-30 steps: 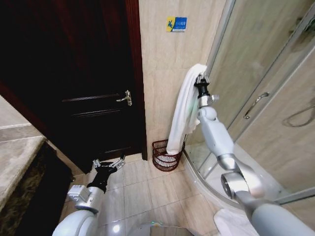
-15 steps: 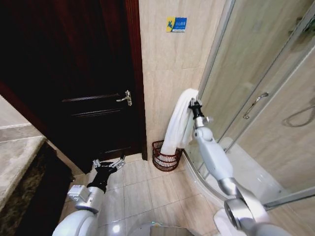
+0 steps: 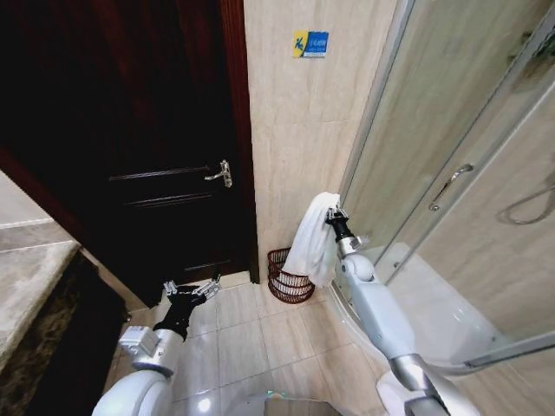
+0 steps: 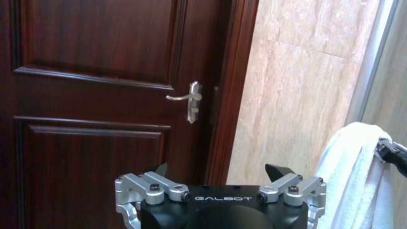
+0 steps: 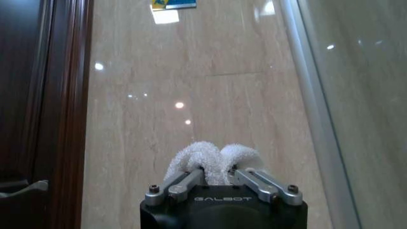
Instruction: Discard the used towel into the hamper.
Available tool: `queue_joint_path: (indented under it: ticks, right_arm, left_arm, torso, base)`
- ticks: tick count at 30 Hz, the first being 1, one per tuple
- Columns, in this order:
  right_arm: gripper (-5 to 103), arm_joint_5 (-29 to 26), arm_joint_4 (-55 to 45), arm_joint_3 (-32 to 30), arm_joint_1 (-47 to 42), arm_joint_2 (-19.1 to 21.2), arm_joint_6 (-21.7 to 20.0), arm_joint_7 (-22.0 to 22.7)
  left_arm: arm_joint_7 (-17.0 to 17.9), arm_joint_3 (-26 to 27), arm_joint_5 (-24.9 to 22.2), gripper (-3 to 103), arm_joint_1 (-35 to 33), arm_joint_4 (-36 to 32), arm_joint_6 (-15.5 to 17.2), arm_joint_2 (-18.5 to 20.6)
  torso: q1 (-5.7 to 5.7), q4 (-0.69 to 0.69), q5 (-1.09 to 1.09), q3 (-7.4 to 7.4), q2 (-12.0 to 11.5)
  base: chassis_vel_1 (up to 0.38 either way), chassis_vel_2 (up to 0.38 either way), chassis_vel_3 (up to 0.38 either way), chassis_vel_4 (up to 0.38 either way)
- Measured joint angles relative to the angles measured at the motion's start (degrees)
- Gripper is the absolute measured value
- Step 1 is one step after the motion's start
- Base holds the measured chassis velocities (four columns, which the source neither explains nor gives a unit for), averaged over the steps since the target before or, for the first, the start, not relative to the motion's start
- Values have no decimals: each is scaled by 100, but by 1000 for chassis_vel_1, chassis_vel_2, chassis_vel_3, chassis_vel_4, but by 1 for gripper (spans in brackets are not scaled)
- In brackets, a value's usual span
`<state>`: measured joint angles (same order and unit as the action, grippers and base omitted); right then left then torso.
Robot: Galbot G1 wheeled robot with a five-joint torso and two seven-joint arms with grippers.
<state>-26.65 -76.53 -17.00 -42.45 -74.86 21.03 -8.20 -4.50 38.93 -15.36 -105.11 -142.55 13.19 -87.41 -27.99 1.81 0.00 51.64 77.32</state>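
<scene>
Dark wooden door [image 3: 165,147] stands shut beside the tiled wall [image 3: 295,130], with the glass shower enclosure [image 3: 451,173] to the right. White towel [image 3: 312,238] hangs from the right gripper [image 3: 331,217], clenched on its top fold, directly above the hamper [image 3: 289,276] on the floor at the wall's foot. Left gripper [image 3: 192,290] hovers low near the door, fingers spread, empty.

Dark wooden door [image 3: 130,147] (silver handle [image 3: 222,173]) beside glass shower enclosure [image 3: 451,173].
</scene>
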Motion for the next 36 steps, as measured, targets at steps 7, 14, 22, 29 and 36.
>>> queue_joint_path:
  ticks: [7, 14, 22, 29, 36]
  right_arm:
    - [9, -114, -285, 63, -253, -21, 25, 49]
    - [9, -278, -448, 151, 140, 114, 289, -300]
    - [9, -311, -98, 124, 27, -48, 475, -496]
    - [9, -81, 565, 127, -235, -238, 744, -232]
    - [9, 294, 810, 56, -349, -290, 702, 182]
  left_arm:
    - [0, 0, 0, 100, 1, 0, 0, 0]
    - [0, 0, 0, 100, 1, 0, 0, 0]
    - [0, 0, 0, 100, -1, 0, 0, 0]
    - [0, 0, 0, 100, 0, 0, 0, 0]
    - [0, 0, 0, 100, 0, 0, 0, 0]
  torso:
    - [-5, 0, 1, 2, -2]
    - [-8, 0, -1, 3, -4]
    - [3, -1, 1, -1, 1]
    - [-3, 0, 1, 2, -1]
    - [-4, -1, 0, 2, -1]
  base:
    - [-187, 191, 177, -174]
    - [-120, 95, 60, -67]
    - [35, -19, -21, 23]
    - [0, 0, 0, 0]
    - [0, 0, 0, 0]
